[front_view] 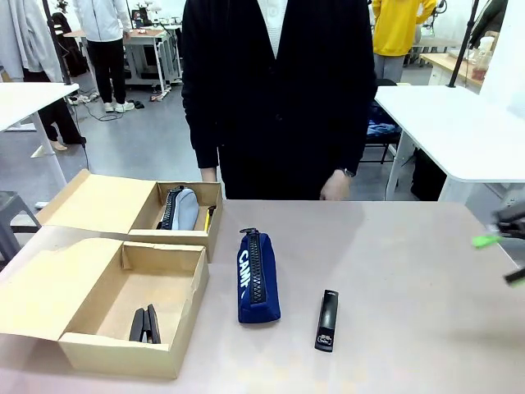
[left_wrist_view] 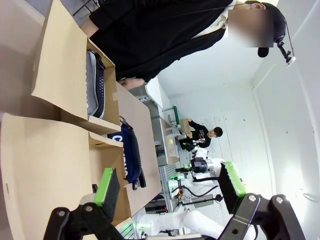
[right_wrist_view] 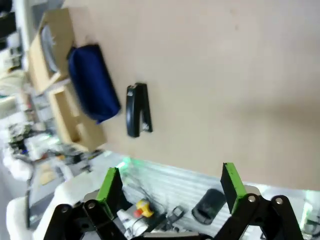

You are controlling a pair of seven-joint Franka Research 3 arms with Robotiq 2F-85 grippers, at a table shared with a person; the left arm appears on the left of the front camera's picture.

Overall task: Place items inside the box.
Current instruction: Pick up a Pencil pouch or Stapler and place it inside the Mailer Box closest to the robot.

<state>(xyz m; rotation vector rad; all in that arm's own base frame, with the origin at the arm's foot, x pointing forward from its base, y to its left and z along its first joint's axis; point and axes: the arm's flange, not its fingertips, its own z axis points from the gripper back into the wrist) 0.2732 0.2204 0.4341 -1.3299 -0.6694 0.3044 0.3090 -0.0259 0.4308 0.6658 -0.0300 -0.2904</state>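
Navy pencil case [front_view: 258, 277]: lying on surface [front_view: 410, 271], mid-table. Slim black stapler [front_view: 326, 320]: just right of it. Far box [front_view: 215, 238]: holds grey pencil case [front_view: 180, 208] and yellow knife [front_view: 210, 215]. Near box [front_view: 123, 361]: holds a black object [front_view: 145, 325]. Left gripper [left_wrist_view: 170, 187]: fingers spread, empty. Right gripper [right_wrist_view: 172, 187]: fingers spread, empty.

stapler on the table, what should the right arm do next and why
Probably move the right end effector over the stapler: it is open and empty off to the right, and the stapler lies nearest it, outside both boxes.
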